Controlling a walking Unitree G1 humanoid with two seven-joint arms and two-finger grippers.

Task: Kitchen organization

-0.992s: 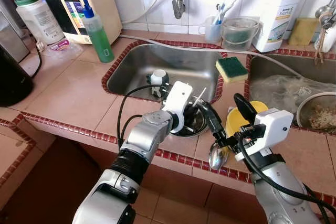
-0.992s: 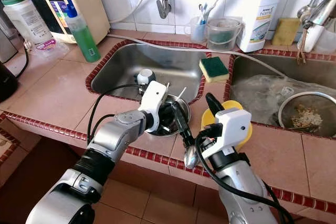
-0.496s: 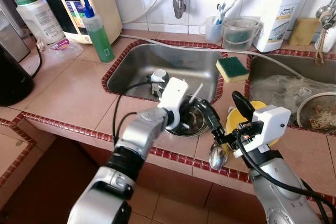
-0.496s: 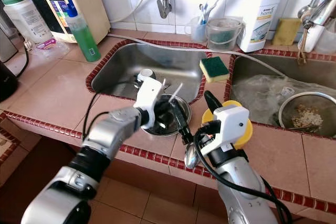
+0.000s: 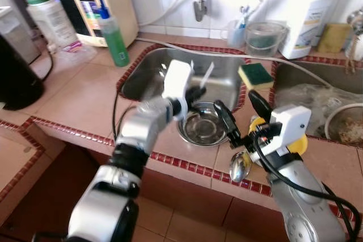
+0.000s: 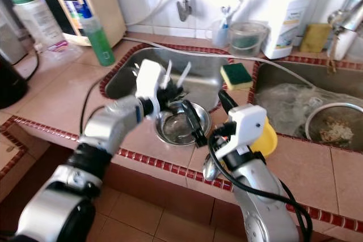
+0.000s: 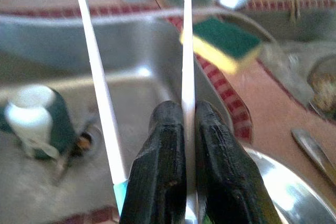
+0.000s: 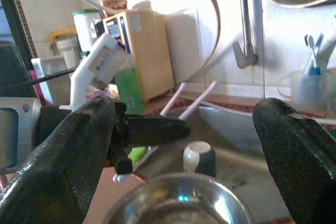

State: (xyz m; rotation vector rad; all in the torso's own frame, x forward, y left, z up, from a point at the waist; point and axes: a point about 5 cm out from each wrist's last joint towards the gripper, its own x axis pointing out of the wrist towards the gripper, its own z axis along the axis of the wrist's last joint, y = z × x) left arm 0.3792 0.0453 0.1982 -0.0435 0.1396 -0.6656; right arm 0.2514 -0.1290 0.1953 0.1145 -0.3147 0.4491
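A steel bowl [image 5: 202,129] stands on the tiled counter in front of the sink [image 5: 224,77]. My left gripper [image 5: 194,91] hangs over the sink's front rim, just behind the bowl, shut on a thin white stick [image 7: 187,51]. A second white stick [image 7: 100,93] with a teal end lies against the outside of one finger. My right gripper [image 5: 239,111] is open at the bowl's right side, its fingers spread wide with the bowl [image 8: 178,198] low between them. A metal spoon [image 5: 240,165] lies at the counter's edge below that gripper.
A yellow-green sponge [image 5: 255,76] sits on the divider between the two sinks. A small green-and-white cup [image 7: 37,119] stands in the sink. A green bottle [image 5: 115,41] is at the back left, a white detergent bottle [image 5: 309,18] at the back right. Something yellow [image 5: 299,143] lies under my right wrist.
My left gripper has risen out of the steel bowl with the white sticks and moved back toward the sink. The right gripper has stayed open beside the bowl. The camera shifted slightly.
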